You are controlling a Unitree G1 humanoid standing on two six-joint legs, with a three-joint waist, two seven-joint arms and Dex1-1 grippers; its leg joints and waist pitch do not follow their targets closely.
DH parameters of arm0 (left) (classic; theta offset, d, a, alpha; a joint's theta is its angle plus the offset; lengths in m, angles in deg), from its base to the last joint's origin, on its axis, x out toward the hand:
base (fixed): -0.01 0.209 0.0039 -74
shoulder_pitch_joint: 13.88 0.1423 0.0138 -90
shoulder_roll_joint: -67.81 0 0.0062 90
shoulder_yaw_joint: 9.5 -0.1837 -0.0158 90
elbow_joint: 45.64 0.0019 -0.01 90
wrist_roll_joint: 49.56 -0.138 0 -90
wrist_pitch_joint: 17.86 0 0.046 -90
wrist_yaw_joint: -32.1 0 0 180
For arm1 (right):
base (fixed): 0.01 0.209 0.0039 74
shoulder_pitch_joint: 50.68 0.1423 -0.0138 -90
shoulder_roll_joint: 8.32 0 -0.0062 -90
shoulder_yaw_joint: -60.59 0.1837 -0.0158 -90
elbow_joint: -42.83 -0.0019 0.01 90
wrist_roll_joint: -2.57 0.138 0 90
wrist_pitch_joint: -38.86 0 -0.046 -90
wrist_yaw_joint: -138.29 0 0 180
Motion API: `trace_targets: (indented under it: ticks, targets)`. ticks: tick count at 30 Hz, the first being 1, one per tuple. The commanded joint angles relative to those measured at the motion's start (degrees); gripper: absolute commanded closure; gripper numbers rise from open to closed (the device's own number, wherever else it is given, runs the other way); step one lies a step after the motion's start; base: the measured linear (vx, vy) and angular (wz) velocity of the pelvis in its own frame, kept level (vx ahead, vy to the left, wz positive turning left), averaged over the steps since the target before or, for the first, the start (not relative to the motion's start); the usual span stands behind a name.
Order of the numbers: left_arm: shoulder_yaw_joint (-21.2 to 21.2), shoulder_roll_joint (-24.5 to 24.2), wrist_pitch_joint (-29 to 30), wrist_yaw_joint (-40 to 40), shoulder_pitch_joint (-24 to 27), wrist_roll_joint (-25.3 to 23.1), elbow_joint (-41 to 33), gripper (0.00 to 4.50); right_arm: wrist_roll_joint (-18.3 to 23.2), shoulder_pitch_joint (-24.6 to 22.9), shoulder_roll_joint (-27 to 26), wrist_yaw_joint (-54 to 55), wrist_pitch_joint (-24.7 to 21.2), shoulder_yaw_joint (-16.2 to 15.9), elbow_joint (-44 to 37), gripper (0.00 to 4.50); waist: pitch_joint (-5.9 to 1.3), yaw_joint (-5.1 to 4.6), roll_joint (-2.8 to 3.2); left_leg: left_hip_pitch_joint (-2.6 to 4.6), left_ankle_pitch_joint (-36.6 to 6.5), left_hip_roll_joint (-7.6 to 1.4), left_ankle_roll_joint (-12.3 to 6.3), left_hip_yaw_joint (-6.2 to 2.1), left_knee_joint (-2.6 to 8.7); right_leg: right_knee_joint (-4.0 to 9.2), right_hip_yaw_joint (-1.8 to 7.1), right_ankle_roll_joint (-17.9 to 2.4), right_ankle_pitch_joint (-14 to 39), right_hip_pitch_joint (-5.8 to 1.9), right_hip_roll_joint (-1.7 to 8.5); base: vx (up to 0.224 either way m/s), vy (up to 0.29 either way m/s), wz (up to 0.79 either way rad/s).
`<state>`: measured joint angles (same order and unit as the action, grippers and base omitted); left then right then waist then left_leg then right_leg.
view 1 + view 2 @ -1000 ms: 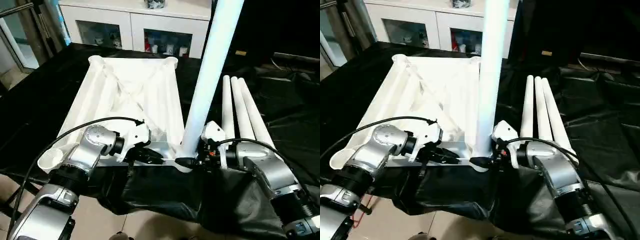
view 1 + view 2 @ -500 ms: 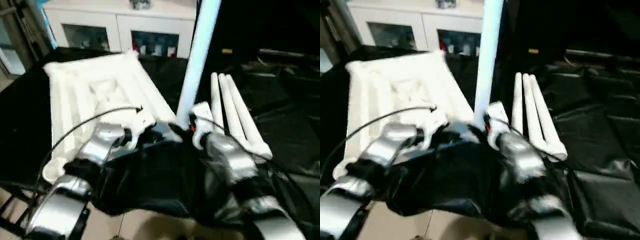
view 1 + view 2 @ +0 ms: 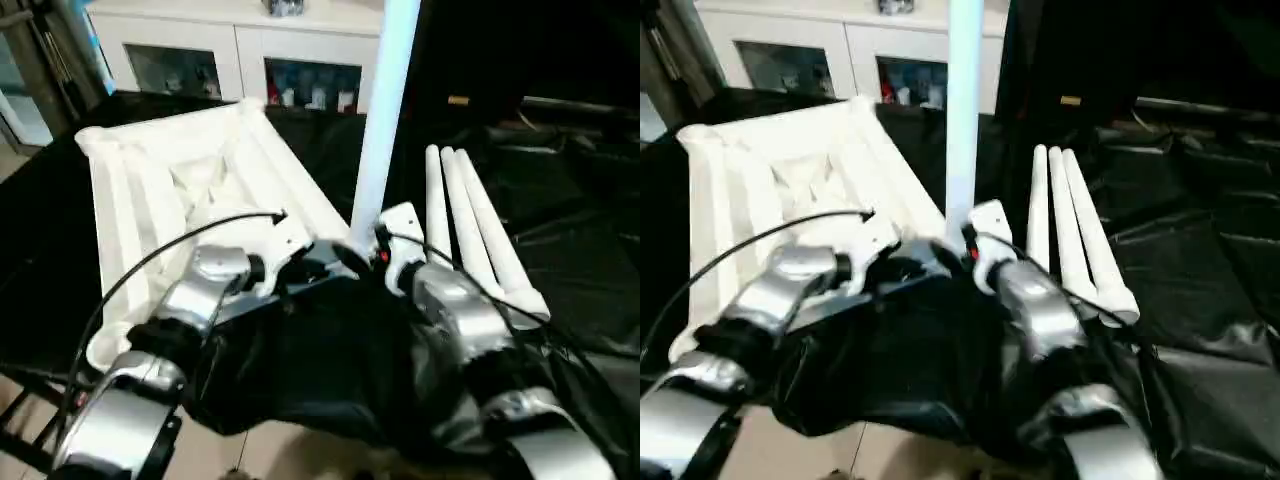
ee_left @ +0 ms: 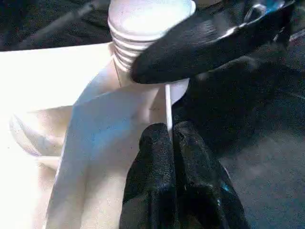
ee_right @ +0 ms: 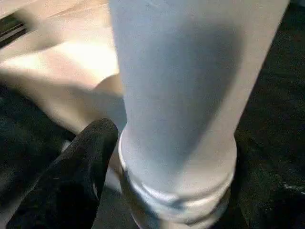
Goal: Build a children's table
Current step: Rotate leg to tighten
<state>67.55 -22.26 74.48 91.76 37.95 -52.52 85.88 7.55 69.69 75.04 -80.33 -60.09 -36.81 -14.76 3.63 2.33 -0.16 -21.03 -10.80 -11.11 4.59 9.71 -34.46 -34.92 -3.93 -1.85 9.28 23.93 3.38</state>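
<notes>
The white ribbed plastic tabletop (image 3: pixel 190 190) lay underside-up on the black-draped desk (image 3: pixel 590 280). One tapered tubular leg (image 3: pixel 383 110) stood upright in its near corner socket. Three loose legs (image 3: pixel 475 225) lay beside it. The left end effector (image 4: pixel 171 143) pinched a thin rib; the right end effector (image 5: pixel 157 157) straddled the leg's threaded base, fingers apart.
</notes>
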Motion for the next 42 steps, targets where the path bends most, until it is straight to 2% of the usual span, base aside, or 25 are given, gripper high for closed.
trace_targets:
  ticks: [1,3,4,5,7,8,12,16,24,27,31,32,33,35,37,38,39,42]
  targets:
    - [-1.88,0.95,-3.46,4.32,-0.70,2.52,-3.76,4.50,2.37,-0.82,0.33,-9.52,-0.67,-5.25,-5.85,0.87,-4.39,0.32,0.34,0.30,-9.29,-1.85,-4.22,-0.27,3.79,4.13,2.94,-12.42,10.07,-4.14,4.29,0.000,0.000,0.00]
    - [-2.04,0.38,-3.81,5.37,-0.49,2.59,-3.90,4.50,2.90,-1.50,1.66,-11.68,-1.46,-5.58,-7.29,0.87,-4.41,0.60,0.35,0.33,-9.35,-1.88,-4.36,-0.22,3.76,4.07,2.89,-12.65,10.32,-4.14,4.32,0.000,0.000,0.00]
    - [-2.15,-0.46,-3.87,7.18,-0.16,2.95,-4.25,4.50,3.76,-2.57,3.93,-15.09,-2.25,-6.02,-9.48,0.87,-4.25,0.74,0.32,0.44,-9.93,-1.91,-4.02,-0.20,3.84,4.30,2.84,-12.41,11.98,-3.96,4.27,0.000,0.000,0.00]
    - [-2.24,-1.27,-3.82,9.30,0.20,3.55,-4.80,4.50,4.77,-3.58,6.21,-18.40,-3.19,-6.39,-11.63,0.87,-4.16,1.28,0.28,0.81,-10.77,-1.98,-3.97,-0.09,3.78,4.55,2.89,-11.89,13.83,-3.87,4.25,0.000,0.000,0.00]
    - [-2.18,-1.88,-3.98,11.66,0.60,4.06,-5.48,4.50,5.29,-4.49,8.30,-21.47,-3.84,-6.62,-13.48,0.87,-4.14,1.62,0.32,0.61,-11.01,-2.15,-3.95,-0.10,3.89,4.53,2.93,-11.54,14.79,-3.88,4.38,0.000,0.000,0.00]
    - [-2.78,-2.90,-3.68,14.30,1.04,4.09,-6.24,4.50,5.52,-5.67,11.15,-25.00,-4.57,-7.21,-15.34,0.87,-4.20,1.73,0.28,0.55,-10.83,-2.11,-3.88,-0.11,3.88,4.54,2.87,-11.20,15.03,-3.81,4.31,0.000,0.000,0.00]
    - [-3.58,-3.97,-4.17,16.78,1.27,4.16,-6.41,4.50,5.75,-6.48,12.99,-27.44,-5.69,-7.46,-16.73,0.87,-4.17,2.10,0.16,0.43,-10.71,-2.03,-3.61,-0.14,3.89,4.67,2.86,-10.58,16.44,-3.79,4.44,0.000,0.000,0.00]
    - [-3.71,-4.37,-4.56,18.18,1.13,4.20,-6.15,4.50,5.84,-6.82,13.70,-28.25,-6.50,-7.86,-17.71,1.22,-4.22,2.41,0.22,0.50,-10.41,-1.99,-3.10,-0.19,3.87,4.78,2.82,-9.89,17.34,-3.68,4.38,0.000,0.000,0.00]
    - [-3.62,-4.40,-4.69,18.09,0.77,4.07,-5.74,4.50,6.21,-7.49,12.58,-28.14,-8.36,-8.53,-19.06,1.78,-4.38,2.58,0.22,0.39,-9.55,-2.02,-2.89,-0.27,3.87,4.39,2.76,-10.58,14.54,-3.80,4.37,0.000,0.000,0.00]
    - [-2.84,-3.54,-4.52,15.09,0.18,3.47,-4.81,4.50,5.05,-7.34,9.82,-23.61,-7.95,-7.95,-16.70,1.82,-4.23,2.47,0.26,0.42,-10.19,-1.94,-2.56,-0.25,3.91,4.66,2.72,-10.22,16.31,-3.63,4.40,0.000,0.000,0.00]
    - [-1.77,-2.26,-3.48,10.64,-1.11,2.63,-3.08,4.50,2.68,-5.93,6.32,-15.74,-6.93,-6.62,-12.06,1.84,-3.91,1.80,0.26,0.71,-12.93,-1.62,-0.77,-0.44,4.16,5.45,2.48,-8.19,23.39,-3.41,4.38,0.000,0.000,0.00]
    - [-0.57,-0.70,-2.06,6.22,-2.55,2.38,-1.45,4.50,1.33,-4.00,2.79,-8.23,-6.33,-4.96,-7.07,1.85,-3.96,1.45,0.19,0.79,-13.03,-1.65,-0.37,-0.44,4.13,5.43,2.60,-7.86,24.12,-3.25,4.49,0.000,0.000,0.00]
    - [0.42,0.90,-0.48,2.42,-3.83,2.41,-0.30,4.50,1.76,-1.96,-0.85,-2.03,-6.10,-2.66,-2.60,1.85,-3.83,0.84,0.37,0.85,-14.35,-1.46,0.17,-0.51,4.08,5.68,2.48,-7.88,26.04,-3.08,4.58,0.000,0.000,0.00]
    - [0.99,2.12,0.43,-0.77,-4.83,2.12,0.61,4.50,2.46,-0.18,-3.71,2.85,-6.10,-0.63,0.90,1.85,-3.94,0.09,0.21,0.50,-14.10,-1.19,0.64,-0.83,4.07,5.90,2.18,-6.77,28.55,-3.47,4.65,0.000,0.000,0.00]
    - [1.21,3.36,1.26,-4.95,-5.97,1.22,1.80,4.50,2.87,1.81,-6.49,8.43,-5.77,1.51,4.56,1.85,-4.02,-0.05,0.27,0.53,-13.19,-1.31,0.14,-0.78,4.06,5.91,2.39,-6.81,26.95,-3.36,4.55,0.000,0.000,0.00]
    - [1.52,4.34,1.98,-7.94,-6.75,0.80,2.64,4.50,3.06,3.09,-8.11,11.58,-5.44,2.63,6.84,1.85,-4.08,-0.43,0.34,0.57,-12.82,-1.25,-0.11,-0.59,3.90,5.67,2.48,-7.99,24.51,-3.18,4.41,0.000,0.000,0.00]
    - [1.98,5.30,2.63,-10.31,-7.31,0.72,3.26,4.50,2.87,3.96,-9.27,13.80,-4.82,3.26,8.43,1.85,-4.21,-0.37,0.31,0.58,-12.51,-1.23,-0.23,-0.65,3.88,5.64,2.43,-8.20,23.94,-3.38,4.43,0.000,0.000,0.00]
    - [2.84,7.33,3.02,-13.46,-8.14,0.92,4.32,4.50,2.03,5.48,-11.23,15.46,-4.32,3.17,11.01,1.85,-4.41,-0.13,0.31,0.46,-10.22,-1.27,-1.17,-0.42,3.76,5.11,2.63,-9.62,18.68,-3.58,4.27,0.000,0.000,0.00]
